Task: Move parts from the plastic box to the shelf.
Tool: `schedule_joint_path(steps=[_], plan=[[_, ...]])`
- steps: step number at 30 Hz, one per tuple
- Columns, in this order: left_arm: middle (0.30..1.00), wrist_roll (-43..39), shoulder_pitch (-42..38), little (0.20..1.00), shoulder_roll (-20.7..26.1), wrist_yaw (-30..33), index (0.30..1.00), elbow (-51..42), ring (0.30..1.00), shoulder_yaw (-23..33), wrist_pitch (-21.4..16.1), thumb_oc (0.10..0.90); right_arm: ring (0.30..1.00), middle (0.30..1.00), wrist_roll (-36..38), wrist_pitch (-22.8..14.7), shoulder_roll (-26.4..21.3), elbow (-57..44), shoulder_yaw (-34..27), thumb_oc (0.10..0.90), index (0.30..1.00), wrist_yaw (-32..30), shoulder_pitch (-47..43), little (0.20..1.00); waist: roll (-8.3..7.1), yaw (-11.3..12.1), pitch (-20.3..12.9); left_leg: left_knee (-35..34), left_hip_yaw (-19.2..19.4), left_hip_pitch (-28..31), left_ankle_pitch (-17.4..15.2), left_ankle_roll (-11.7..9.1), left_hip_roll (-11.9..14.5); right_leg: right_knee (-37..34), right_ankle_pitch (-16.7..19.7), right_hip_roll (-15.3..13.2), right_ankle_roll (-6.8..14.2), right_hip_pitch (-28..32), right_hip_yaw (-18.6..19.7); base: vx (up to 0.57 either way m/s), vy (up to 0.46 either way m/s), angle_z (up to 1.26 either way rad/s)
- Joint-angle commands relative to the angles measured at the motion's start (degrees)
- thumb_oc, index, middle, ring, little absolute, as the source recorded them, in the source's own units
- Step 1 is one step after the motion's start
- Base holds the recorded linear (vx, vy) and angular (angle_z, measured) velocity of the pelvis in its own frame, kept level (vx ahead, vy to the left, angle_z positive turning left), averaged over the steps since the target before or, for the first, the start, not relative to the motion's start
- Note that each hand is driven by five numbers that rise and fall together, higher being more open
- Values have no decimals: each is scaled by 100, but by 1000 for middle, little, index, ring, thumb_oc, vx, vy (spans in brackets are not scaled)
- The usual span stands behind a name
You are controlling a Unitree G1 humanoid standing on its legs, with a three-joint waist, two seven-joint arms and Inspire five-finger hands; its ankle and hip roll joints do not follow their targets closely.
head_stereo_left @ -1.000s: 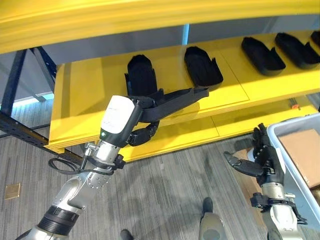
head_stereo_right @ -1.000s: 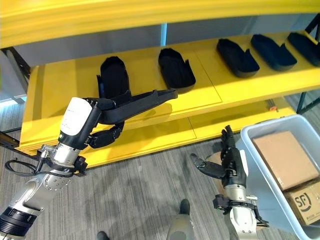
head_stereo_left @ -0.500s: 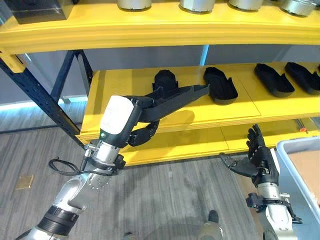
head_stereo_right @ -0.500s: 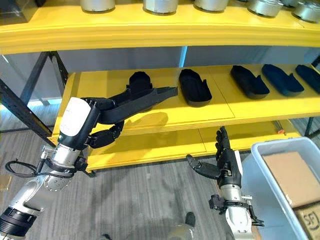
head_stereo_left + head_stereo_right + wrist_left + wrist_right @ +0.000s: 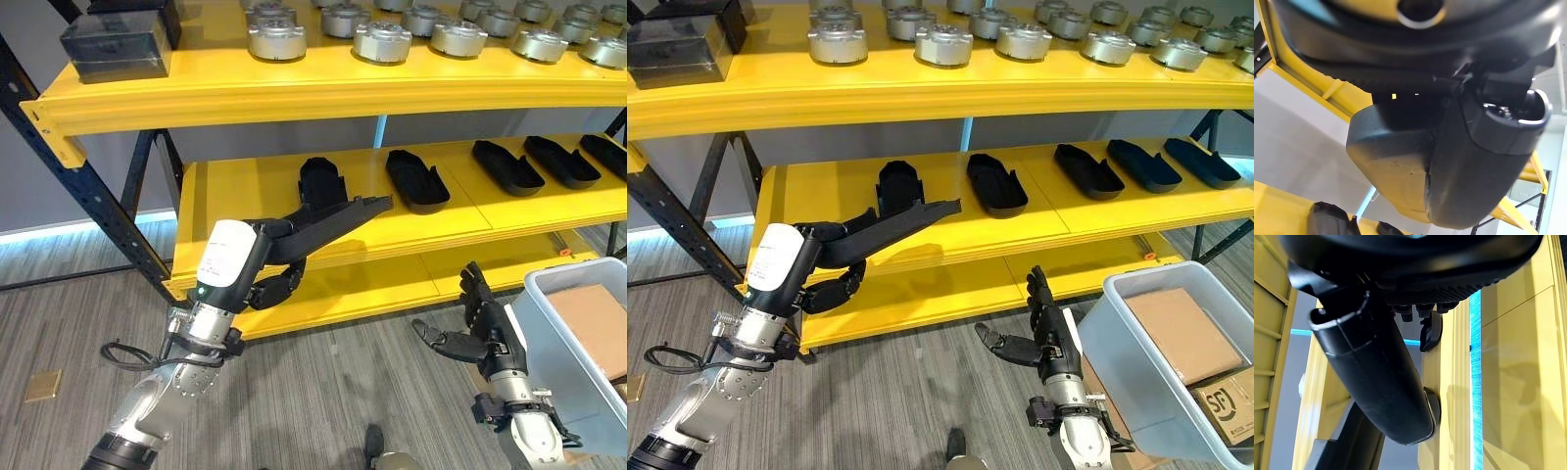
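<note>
My left hand (image 5: 263, 269) is shut on a long black part (image 5: 343, 215), held level in front of the yellow middle shelf (image 5: 245, 196). The part's far tip reaches over the shelf's front edge, between two of the several black parts (image 5: 321, 181) lying in a row on that shelf. Low on the right, my right hand (image 5: 1048, 338) hangs open with straight fingers and nothing in it. It is just left of the grey plastic box (image 5: 1117, 343). The box holds brown cardboard cartons (image 5: 1181, 333).
The top shelf (image 5: 294, 93) carries several round metal parts (image 5: 382, 39) and a dark block (image 5: 118, 44) at its left end. A dark blue upright (image 5: 88, 186) slants down the rack's left side. A lower yellow shelf (image 5: 372, 284) runs under the middle one.
The camera has tilted up and drawn back, bringing the top shelf into view. My left hand still holds the black part at the middle shelf. The right hand stays open by the box.
</note>
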Motion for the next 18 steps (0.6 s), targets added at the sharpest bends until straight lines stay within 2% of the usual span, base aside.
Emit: schedule_joint_path(steps=[1, 2, 3, 4, 5, 6, 7, 8, 11, 12, 14, 15, 17, 18], plan=[[300, -372, -967, 300, -150, 361, 300, -508, 300, 253, -427, 400, 1000, 1000, -2, -597, -286, -613, -404, 900, 1000, -41, -511, 1000, 111, -94, -259, 56, 174, 546, -380, 85, -83, 427, -113, -102, 416, 62, -9, 98, -227, -5], [300, -391, -1030, 300, -187, 377, 300, -497, 300, 195, -430, 400, 1000, 1000, 26, -612, -320, -638, -473, 900, 1000, -36, -457, 1000, 133, -130, -205, 531, 163, 433, -352, -41, 68, 479, -250, -36, 323, 121, 4, 40, -133, 4], [300, -391, -1037, 300, -189, 377, 300, -493, 300, 192, -431, 400, 1000, 1000, 27, -612, -321, -639, -478, 900, 1000, -35, -457, 1000, 139, -132, -202, 587, 151, 404, -379, -50, 90, 485, -256, -26, 314, 118, -4, 41, -308, 6], [300, -478, -1041, 300, -233, 358, 300, -534, 300, 184, -444, 400, 1000, 1000, 94, -638, -404, -651, -506, 900, 1000, -43, -454, 1000, 110, -93, -48, 1654, 19, 0, -192, -216, 337, 488, -402, 58, 134, 237, 70, -7, -261, 4], [300, -494, -1039, 300, -237, 363, 300, -570, 300, 180, -448, 400, 1000, 1000, 132, -650, -441, -649, -496, 900, 1000, -44, -473, 1000, 102, -44, 51, 2203, -166, -253, -57, -277, 439, 493, -474, 111, 34, 287, 104, -24, -261, 4], [300, -495, -1048, 300, -232, 361, 300, -571, 300, 182, -447, 400, 1000, 1000, 135, -652, -436, -645, -498, 900, 1000, -42, -483, 1000, 100, -58, 41, 2248, -189, -320, -41, -272, 448, 485, -449, 113, 17, 257, 87, -23, -187, 2], [300, -493, -1097, 300, -226, 324, 300, -611, 300, 164, -447, 400, 1000, 1000, 139, -650, -551, -694, -484, 900, 1000, -31, -533, 1000, 30, 67, 239, 3066, -637, -641, 104, -354, 421, 569, -569, 167, -147, 335, 167, -31, -147, -6], [300, -492, -1118, 300, -223, 344, 300, -619, 300, 159, -439, 400, 1000, 1000, 128, -639, -582, -701, -463, 900, 1000, -28, -579, 1000, -7, 89, 279, 3123, -816, -774, 183, -342, 361, 601, -576, 157, -162, 295, 183, 2, -156, -23], [300, -475, -966, 300, -173, 364, 300, -697, 300, 325, -463, 400, 1000, 1000, 59, -642, -623, -760, -438, 900, 1000, -35, -578, 1000, 28, 2, 233, 2163, -780, -760, 371, -289, 889, 752, -663, 142, -61, 170, 272, 94, 48, -16], [300, -462, -892, 300, -151, 408, 300, -721, 300, 408, -466, 400, 1000, 1000, 71, -665, -629, -776, -393, 900, 1000, -23, -582, 1000, 80, 14, 225, 1459, -769, -655, 583, -303, 1084, 820, -724, 147, 8, 127, 359, 130, 174, -10], [300, -481, -817, 300, -111, 527, 300, -733, 300, 614, -455, 400, 1000, 1000, 77, -711, -672, -764, -264, 900, 1000, -56, -715, 1000, 195, 59, 312, 559, -877, -585, 1052, -353, 1431, 1106, -857, 95, 114, -114, 591, 59, 224, -17], [300, -463, -786, 300, -108, 600, 300, -705, 300, 704, -450, 400, 1000, 1000, 98, -733, -692, -696, -142, 900, 1000, -58, -798, 1000, 261, 73, 363, 176, -838, -541, 1360, -464, 1581, 1323, -918, 76, 161, -308, 736, 0, 235, -42], [300, -463, -807, 300, -116, 621, 300, -648, 300, 729, -465, 400, 1000, 1000, 30, -745, -740, -653, -70, 900, 1000, -90, -830, 1000, 407, 12, 422, 17, -505, -599, 1698, -662, 1793, 1622, -991, -41, 246, -539, 783, 8, 189, -57], [300, -462, -813, 300, -121, 625, 300, -638, 300, 729, -469, 400, 1000, 1000, 22, -746, -745, -651, -67, 900, 1000, -97, -834, 1000, 414, 25, 417, 7, -490, -597, 1712, -672, 1801, 1654, -1001, -32, 243, -571, 800, 46, 130, -45]])
